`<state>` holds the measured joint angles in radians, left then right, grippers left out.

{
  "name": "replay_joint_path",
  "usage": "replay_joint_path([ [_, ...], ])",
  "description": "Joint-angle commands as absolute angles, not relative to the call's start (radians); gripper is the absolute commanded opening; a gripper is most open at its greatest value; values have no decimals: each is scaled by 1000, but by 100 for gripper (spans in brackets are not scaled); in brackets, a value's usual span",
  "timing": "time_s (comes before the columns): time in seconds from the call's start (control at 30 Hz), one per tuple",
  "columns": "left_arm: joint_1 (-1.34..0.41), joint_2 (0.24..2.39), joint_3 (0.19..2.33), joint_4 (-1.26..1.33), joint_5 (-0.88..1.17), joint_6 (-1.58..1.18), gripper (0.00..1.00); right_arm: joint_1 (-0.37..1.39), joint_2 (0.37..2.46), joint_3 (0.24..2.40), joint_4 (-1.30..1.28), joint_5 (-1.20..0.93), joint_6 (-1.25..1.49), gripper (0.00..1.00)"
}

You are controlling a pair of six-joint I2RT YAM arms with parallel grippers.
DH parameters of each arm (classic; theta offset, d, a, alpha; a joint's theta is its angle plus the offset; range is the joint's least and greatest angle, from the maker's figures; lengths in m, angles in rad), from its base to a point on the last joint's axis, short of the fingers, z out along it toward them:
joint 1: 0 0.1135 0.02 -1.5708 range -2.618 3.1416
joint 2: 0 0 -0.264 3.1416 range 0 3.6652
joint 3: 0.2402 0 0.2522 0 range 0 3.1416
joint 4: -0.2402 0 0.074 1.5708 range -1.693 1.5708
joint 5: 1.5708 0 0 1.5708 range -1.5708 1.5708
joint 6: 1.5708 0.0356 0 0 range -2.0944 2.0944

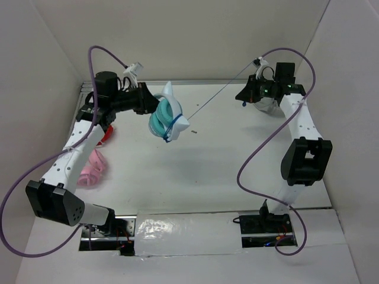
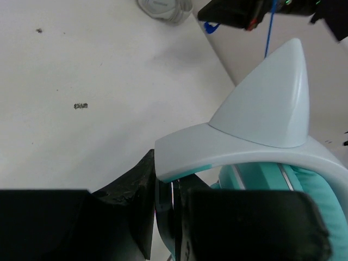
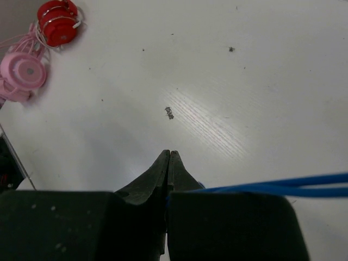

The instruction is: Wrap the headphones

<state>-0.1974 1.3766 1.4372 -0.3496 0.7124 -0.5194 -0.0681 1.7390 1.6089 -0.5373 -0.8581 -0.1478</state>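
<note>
The teal headphones [image 1: 163,116] with a white cat-eared headband [image 2: 261,125] hang above the table at the back left. My left gripper [image 1: 144,98] [image 2: 166,185] is shut on the headband's end. Blue cable loops cross the ear cups [image 1: 172,126]. From there the thin blue cable [image 1: 222,92] runs taut up to the right. My right gripper [image 1: 246,94] [image 3: 169,155] is shut on the cable [image 3: 272,188], which leaves the jaws to the left. In the left wrist view the cable [image 2: 268,32] rises behind the cat ear to the right gripper.
Grey-white headphones [image 1: 265,104] [image 2: 163,7] lie under the right gripper at the back right. Pink headphones [image 1: 93,168] [image 3: 24,70] and red headphones [image 1: 107,134] [image 3: 57,24] lie at the left by the left arm. White walls enclose the table.
</note>
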Motion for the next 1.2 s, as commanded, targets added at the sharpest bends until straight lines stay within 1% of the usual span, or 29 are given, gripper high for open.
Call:
replay_joint_path([
  [0.0, -247, 1336, 1401, -359, 683, -403, 0, -87, 1764, 1741, -719, -899, -132, 0],
  [0.07, -276, 1354, 1405, -409, 585, -365, 0, -68, 1750, 1790, -750, -888, -132, 0],
  [0.1, -288, 1371, 1408, -429, 489, -359, 0, -58, 1744, 1810, -765, -867, -126, 0],
  [0.27, -354, 1413, 1373, -457, 341, -313, 0, -6, 1695, 1877, -813, -796, -106, 0],
  [0.37, -374, 1463, 1362, -488, 224, -351, 0, 63, 1671, 1957, -894, -715, -112, 0],
  [0.57, -368, 1640, 1454, -617, 10, -475, 0, 234, 1537, 1970, -914, -563, -110, 0],
  [0.7, -370, 1756, 1540, -669, -78, -547, 0, 359, 1473, 1997, -928, -557, -120, 0],
  [0.73, -371, 1781, 1566, -690, -92, -578, 0, 430, 1456, 1999, -925, -552, -126, 0],
  [0.8, -373, 1850, 1647, -753, -129, -626, 0, 504, 1456, 2013, -931, -506, -129, 0],
  [0.9, -382, 1931, 1770, -824, -170, -693, 0, 624, 1503, 2045, -951, -479, -123, 0],
  [0.93, -383, 1946, 1798, -868, -179, -712, 0, 668, 1547, 2069, -965, -462, -118, 0],
  [1.0, -377, 1980, 1867, -908, -183, -762, 0, 707, 1612, 2086, -1000, -414, -95, 0],
  [1.13, -356, 2003, 1957, -922, -138, -834, 0, 793, 1624, 1978, -908, -449, -40, 0],
  [1.17, -348, 1999, 1973, -911, -120, -842, 0, 843, 1631, 1942, -885, -456, -37, 0],
])
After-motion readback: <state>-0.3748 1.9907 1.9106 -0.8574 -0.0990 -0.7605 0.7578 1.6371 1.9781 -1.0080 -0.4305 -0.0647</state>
